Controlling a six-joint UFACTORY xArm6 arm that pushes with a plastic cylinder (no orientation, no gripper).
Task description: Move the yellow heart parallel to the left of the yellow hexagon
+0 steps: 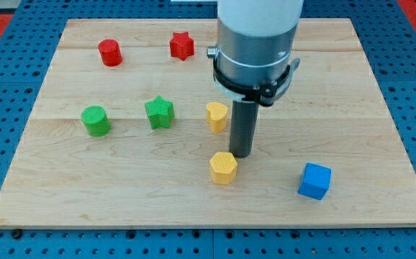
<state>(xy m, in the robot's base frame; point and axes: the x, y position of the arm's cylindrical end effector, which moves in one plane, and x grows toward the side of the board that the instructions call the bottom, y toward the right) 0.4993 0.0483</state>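
Step in hand, as judged: positioning for the push, not yet pushing. Resting my tip point(240, 155) on the pale wooden board point(381, 93), just to the view's right of the small yellow heart-shaped plastic block point(216, 116) and slightly below it, and just above the upper right edge of the yellow hexagonal plastic block point(223, 167). Contact with either block: cannot tell; a thin gap appearing at the heart, the hexagon lying very near the rod's end.

Jaws: none fitted; ending in a plain dark rod, so nothing spreading, closing or pinching.

Locating the heart: near the board's middle, directly above the hexagon in the view, apart from it, with the green star-shaped block point(160, 112) to its left.

Next move, as judged: carrying the heart down and toward the view's left until sitting level with the hexagon on its left side. Calling for a contact point on the heart's upper right, hence raising the tip's position in the view first. Keeping clear of the hexagon while sweeping.

Appearance of the heart: small, matte yellow, standing flat, lobes facing up the view, point toward the hexagon, side face shaded darker.
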